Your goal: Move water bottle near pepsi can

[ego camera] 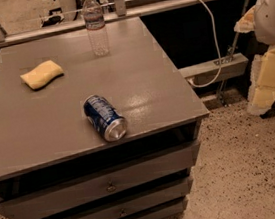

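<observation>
gripper (267,82) right of table (148,79), open.
water bottle (96,26) stands well left of it; clumsy grab could topple it, lying pepsi can (105,118) may roll.

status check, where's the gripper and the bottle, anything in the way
Gripper right of table. Water bottle upright at far edge of table, pepsi can on its side near front. Sponge off left, not between.

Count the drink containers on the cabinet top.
2. The water bottle stands upright at the back edge; the pepsi can lies on its side near the front edge. Nothing seems hidden. The gripper shows at right.
</observation>
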